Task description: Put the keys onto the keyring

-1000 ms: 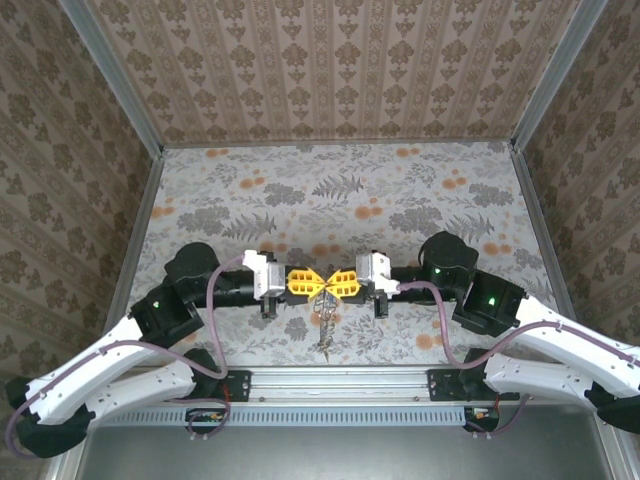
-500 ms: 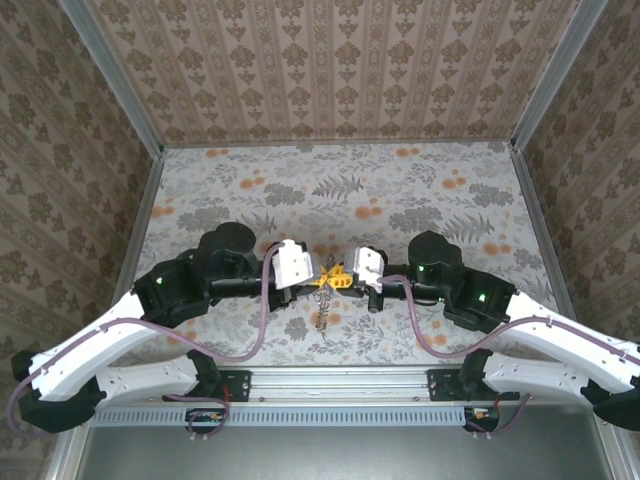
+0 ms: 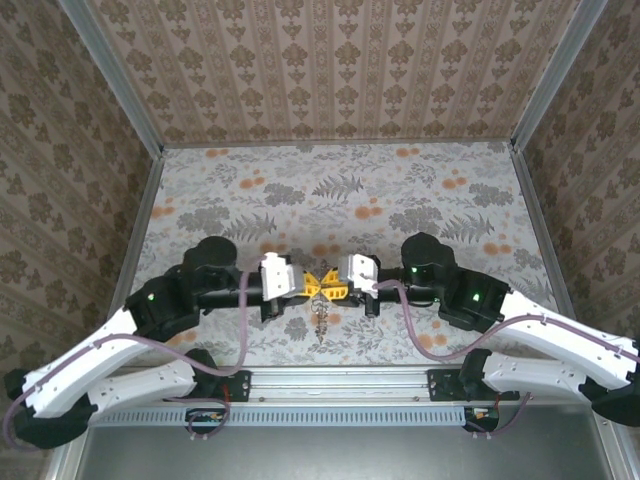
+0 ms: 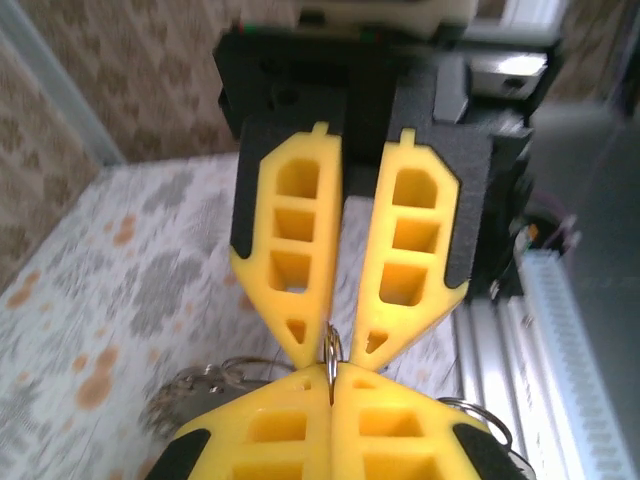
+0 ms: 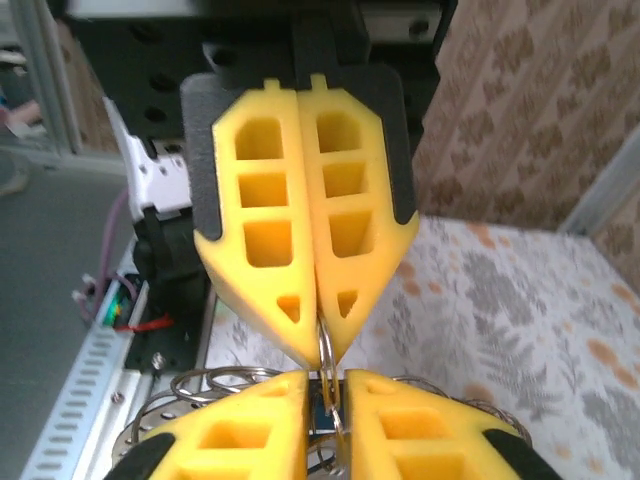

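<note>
Right hand [image 5: 326,382] newly ajar around the keyring [image 5: 324,346].

Table [image 3: 350,190] — covered in grey leaves and orange blossoms — metal rail [image 3: 340,381] along near edge.

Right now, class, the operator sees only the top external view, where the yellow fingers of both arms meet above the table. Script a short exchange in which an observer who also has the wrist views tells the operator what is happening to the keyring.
Operator: Which side actually grips it?
Observer: The left gripper. Its fingers are pressed together on the thin wire of the keyring.
Operator: And the other side?
Observer: The right gripper has its fingers slightly apart, and the keyring's wire stands in the gap between them.
</note>
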You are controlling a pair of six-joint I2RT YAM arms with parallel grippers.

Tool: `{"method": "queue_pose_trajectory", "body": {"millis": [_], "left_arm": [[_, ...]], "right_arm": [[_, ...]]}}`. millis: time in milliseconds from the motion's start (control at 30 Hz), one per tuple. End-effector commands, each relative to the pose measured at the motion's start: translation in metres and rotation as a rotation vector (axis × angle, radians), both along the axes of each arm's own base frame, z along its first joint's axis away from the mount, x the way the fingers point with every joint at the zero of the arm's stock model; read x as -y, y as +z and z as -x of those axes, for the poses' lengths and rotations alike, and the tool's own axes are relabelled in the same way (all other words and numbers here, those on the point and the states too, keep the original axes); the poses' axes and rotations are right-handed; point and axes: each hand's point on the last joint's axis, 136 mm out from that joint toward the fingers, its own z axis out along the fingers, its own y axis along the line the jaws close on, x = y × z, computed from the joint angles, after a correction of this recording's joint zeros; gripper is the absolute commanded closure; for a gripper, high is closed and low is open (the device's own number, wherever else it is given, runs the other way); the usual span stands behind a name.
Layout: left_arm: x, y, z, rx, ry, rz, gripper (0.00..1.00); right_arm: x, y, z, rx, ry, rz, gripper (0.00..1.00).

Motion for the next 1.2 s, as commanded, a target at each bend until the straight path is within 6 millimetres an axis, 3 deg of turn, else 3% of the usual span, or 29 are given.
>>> {"method": "queue_pose_trajectory", "body": {"millis": [0, 500, 600, 733, 933, 1167], "left_arm": [[-0.003, 0.066, 0.035, 0.020, -0.209, 0.299, 1.00], [0.008, 0.071, 0.041, -0.024, -0.309, 0.457, 1.00], [0.007, 0.073, 0.040, -0.024, -0.296, 0.464, 1.00], [0.013, 0.054, 0.023, -0.033, -0.163, 0.258, 1.00], [0.023, 0.009, -0.001, 0.009, 0.008, -0.117, 0.85], [0.034, -0.019, -0.012, 0.028, 0.038, -0.252, 0.82]], "right_arm": [[0.003, 0.028, 0.024, 0.058, 0.116, -0.118, 0.79], [0.007, 0.035, 0.027, 0.067, 0.118, -0.148, 0.89], [0.008, 0.037, 0.023, 0.068, 0.090, -0.148, 1.00], [0.013, 0.039, 0.010, 0.076, 0.001, -0.129, 1.00], [0.009, 0.034, 0.000, 0.061, -0.035, -0.097, 1.00], [0.005, 0.030, -0.005, 0.052, -0.049, -0.062, 1.00]]}}
